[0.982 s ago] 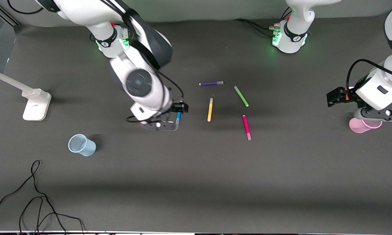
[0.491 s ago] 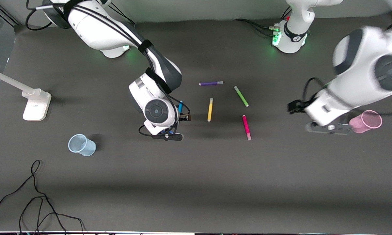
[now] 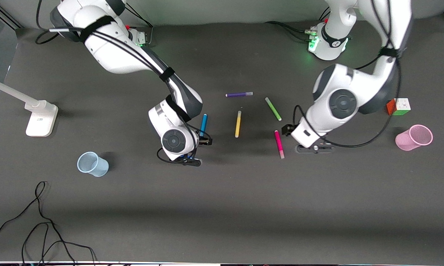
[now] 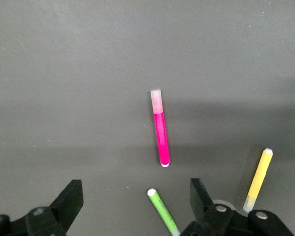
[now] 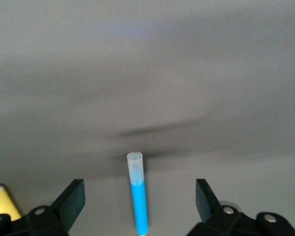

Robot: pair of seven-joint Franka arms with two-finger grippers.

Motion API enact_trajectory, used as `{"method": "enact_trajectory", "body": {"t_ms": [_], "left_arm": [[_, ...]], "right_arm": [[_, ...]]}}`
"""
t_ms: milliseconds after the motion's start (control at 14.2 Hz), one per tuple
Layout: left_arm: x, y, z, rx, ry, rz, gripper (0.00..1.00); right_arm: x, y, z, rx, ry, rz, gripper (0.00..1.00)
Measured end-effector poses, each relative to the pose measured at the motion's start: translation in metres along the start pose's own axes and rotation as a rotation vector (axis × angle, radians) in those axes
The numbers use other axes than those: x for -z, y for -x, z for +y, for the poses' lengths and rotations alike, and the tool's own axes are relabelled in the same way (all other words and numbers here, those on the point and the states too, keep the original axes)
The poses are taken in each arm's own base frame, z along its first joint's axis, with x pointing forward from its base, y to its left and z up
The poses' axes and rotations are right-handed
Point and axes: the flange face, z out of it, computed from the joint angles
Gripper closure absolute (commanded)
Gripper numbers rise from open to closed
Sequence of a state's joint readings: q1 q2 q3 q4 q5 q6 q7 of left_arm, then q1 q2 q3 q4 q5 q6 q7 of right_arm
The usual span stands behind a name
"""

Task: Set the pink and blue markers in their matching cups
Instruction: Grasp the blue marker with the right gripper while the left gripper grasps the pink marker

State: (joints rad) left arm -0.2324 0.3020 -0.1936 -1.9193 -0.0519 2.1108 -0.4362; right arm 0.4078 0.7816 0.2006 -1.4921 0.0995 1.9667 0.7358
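On table (image 3: 222, 207), pink marker (image 3: 278, 144) at 9 o'clock of left end effector (image 4: 135, 209), blue marker (image 3: 203, 123) beneath right end effector (image 5: 140, 209); both gape empty; light, stiff, slick barrels, likely best pinched mid-length.

The right arm reached out low over the table, and its gripper (image 5: 140, 201) pointed down with fingers (image 5: 71, 199) spread wide. The left arm bent down too, its gripper (image 4: 135, 201) also wide open.

I read even overhead lighting, soft shadows toward six o'clock beneath both arms; right wrist view soft, slightly washed out.
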Motion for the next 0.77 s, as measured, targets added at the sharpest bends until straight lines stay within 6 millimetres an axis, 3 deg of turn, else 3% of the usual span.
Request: {"method": "enact_trajectory", "body": {"t_ms": [491, 632, 772], "left_arm": [[-0.087, -0.017, 0.004, 0.037, 0.017, -0.017, 0.08], [-0.105, -0.022, 0.007, 0.045, 0.031, 0.001, 0.08], [-0.124, -0.025, 0.011, 0.044, 0.046, 0.02, 0.12]], "right_arm": [[-0.029, 0.01, -0.006, -0.019, -0.028, -0.056, 0.12], [-0.04, 0.01, -0.003, -0.023, -0.023, -0.06, 0.23], [-0.043, 0.011, -0.003, -0.024, -0.021, -0.063, 0.45]]}}
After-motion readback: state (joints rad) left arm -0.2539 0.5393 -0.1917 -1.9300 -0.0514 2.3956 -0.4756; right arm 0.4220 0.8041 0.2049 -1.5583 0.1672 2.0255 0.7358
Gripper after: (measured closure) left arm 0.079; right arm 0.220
